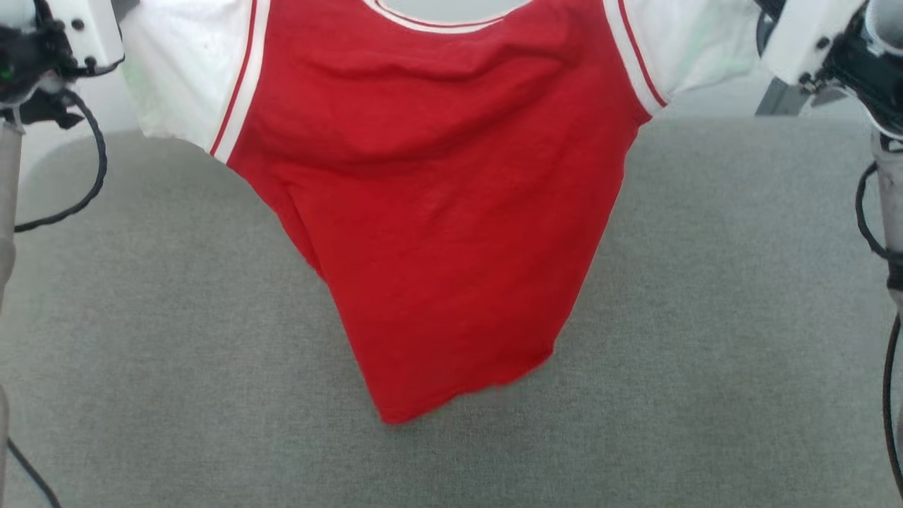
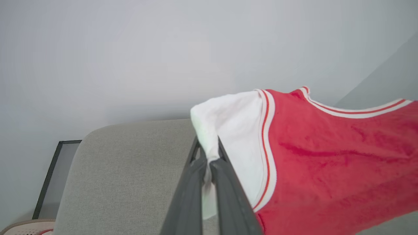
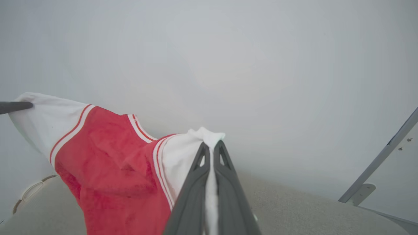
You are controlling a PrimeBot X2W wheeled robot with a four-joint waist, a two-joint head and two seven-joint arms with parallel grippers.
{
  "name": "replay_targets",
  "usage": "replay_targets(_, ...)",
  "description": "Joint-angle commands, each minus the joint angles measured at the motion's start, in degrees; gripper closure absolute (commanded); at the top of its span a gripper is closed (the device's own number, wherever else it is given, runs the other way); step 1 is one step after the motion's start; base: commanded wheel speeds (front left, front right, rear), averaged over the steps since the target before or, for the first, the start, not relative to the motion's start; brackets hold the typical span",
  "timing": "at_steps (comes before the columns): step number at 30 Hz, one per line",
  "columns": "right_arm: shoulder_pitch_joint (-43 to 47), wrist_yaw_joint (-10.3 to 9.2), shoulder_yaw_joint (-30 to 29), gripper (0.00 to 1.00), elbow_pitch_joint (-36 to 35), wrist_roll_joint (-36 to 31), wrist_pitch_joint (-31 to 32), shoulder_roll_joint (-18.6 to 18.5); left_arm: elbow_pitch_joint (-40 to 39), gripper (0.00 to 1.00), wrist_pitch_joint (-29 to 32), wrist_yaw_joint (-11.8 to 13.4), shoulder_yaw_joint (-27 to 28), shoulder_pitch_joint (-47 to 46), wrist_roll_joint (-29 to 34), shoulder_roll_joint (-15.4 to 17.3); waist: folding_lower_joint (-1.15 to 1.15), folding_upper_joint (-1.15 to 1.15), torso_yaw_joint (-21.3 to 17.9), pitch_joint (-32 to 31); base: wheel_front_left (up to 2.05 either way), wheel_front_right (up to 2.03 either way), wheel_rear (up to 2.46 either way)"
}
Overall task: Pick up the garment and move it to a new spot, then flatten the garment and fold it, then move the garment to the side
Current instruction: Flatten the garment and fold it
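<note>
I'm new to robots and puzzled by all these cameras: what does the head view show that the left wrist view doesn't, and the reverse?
Head view: the jersey T-shirt's whole red body down to its hem, with both white sleeves stretched apart. Left wrist view: the left gripper, its dark fingers shut on a white sleeve, and a dark-framed panel. Both: the jersey T-shirt with its striped trim, held above the grey padded surface.

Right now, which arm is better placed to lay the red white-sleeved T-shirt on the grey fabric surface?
Neither alone, I think: the left gripper and right gripper each pinch one sleeve of the red T-shirt, which hangs between them, so both should lower together.
</note>
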Motion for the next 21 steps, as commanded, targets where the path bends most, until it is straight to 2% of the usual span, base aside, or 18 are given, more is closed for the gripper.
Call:
replay_targets(1,-0.8,0.26,0.6,1.00,0.3,-0.1,0.0,0.1,-0.2,1.00,0.4,0.5,0.1,-0.7,-0.3,-0.1,0.00,0.00,0.2,-1.5,0.00,0.00,0.00)
replay_targets(7,-5.6,0.19,2.4,1.00,4.0,-0.9,-0.5,0.6,-2.1,1.00,0.9,0.3,-0.5,-3.3,0.3,-0.1,0.00,0.00,0.2,-2.0,0.00,0.00,0.00)
replay_targets(11,-10.9,0.13,4.6,1.00,8.7,-4.6,-6.6,0.4,-3.2,1.00,-3.9,0.0,-0.8,-5.7,2.0,-0.8,0.00,0.00,0.1,1.6,0.00,0.00,0.00)
replay_targets(17,-19.6,0.13,6.3,1.00,17.8,-11.8,-22.1,1.0,-1.0,1.00,-17.3,0.1,-0.7,-12.0,6.2,-2.2,0.00,0.00,0.0,8.8,0.00,0.00,0.00)
replay_targets(21,-26.0,0.13,6.5,1.00,24.5,-18.6,-36.7,1.9,2.1,1.00,-28.8,0.2,-0.9,-17.7,9.1,-3.7,0.00,0.00,0.0,13.2,0.00,0.00,0.00)
